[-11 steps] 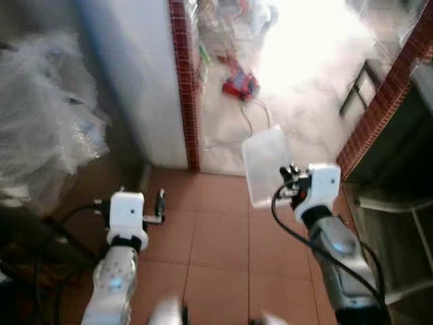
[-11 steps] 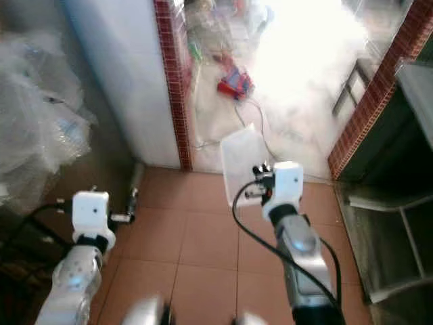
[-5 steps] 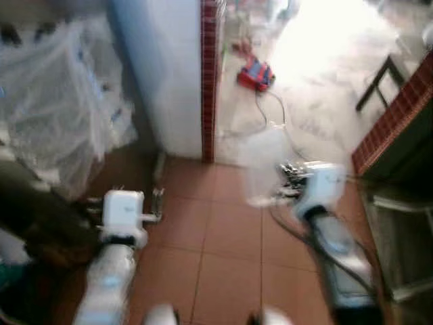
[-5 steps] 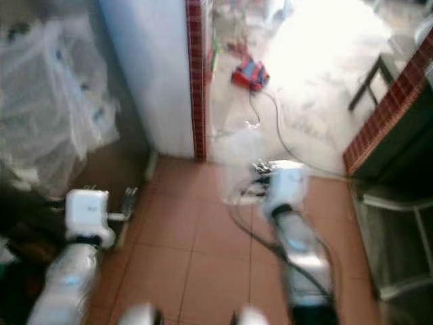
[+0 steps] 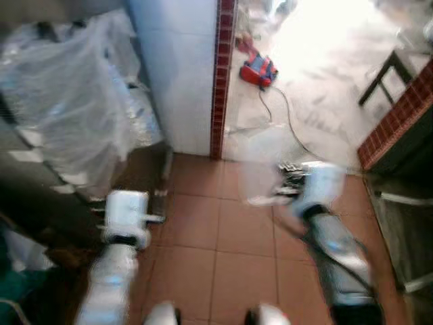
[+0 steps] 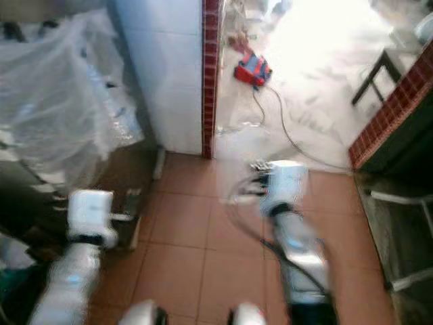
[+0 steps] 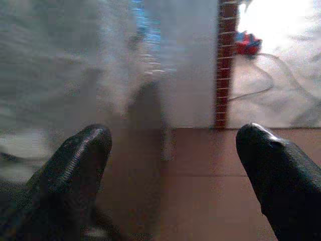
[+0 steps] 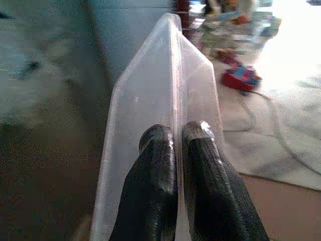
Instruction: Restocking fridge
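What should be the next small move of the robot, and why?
Probably keep walking with the right gripper clamped on the clear plastic container; no fridge is in view, only a white wall, plastic-wrapped bundle and tiled floor. The left gripper is open.

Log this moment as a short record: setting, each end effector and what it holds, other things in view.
setting: red-brown tiled floor, white wall with red brick edge; head views blurred
right end effector: shut on a clear plastic container, held edge-on
left end effector: open, holding nothing
other: plastic-wrapped bundle on the robot's left; red object with a cable on the pale floor ahead
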Robot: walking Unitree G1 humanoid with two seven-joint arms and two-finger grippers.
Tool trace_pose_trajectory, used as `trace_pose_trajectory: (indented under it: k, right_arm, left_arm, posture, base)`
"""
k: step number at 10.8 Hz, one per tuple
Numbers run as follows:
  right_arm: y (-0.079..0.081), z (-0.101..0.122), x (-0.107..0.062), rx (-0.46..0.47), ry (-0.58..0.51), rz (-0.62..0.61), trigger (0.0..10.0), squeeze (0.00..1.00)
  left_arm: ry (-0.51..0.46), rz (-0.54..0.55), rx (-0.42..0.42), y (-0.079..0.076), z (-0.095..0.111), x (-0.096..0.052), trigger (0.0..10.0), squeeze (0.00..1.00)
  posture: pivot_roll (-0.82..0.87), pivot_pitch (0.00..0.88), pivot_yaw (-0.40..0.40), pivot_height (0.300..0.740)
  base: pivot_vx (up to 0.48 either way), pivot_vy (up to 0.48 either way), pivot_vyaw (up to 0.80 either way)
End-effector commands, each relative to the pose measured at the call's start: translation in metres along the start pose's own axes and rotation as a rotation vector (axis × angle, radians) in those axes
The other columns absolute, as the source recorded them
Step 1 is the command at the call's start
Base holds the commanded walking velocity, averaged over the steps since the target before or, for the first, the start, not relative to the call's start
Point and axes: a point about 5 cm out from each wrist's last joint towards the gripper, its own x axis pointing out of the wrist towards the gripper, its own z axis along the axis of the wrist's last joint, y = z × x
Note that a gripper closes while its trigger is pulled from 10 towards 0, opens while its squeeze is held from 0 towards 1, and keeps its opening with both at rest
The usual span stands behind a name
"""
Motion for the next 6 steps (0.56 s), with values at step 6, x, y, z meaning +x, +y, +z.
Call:
trace_pose_trajectory:
  k: [6]
  right_arm:
    - [-0.0074, 0.0064, -0.0002, -0.018, -0.024, -0.012, 10.0, 0.0]
  left_arm:
    - [-0.065, -0.022, 0.008, -0.0054, 0.0082, -0.0016, 10.0, 0.0]
  posture:
    - [-0.02, 0.095, -0.007, 0.74]
  base:
    - [0.0, 0.0, 0.71]
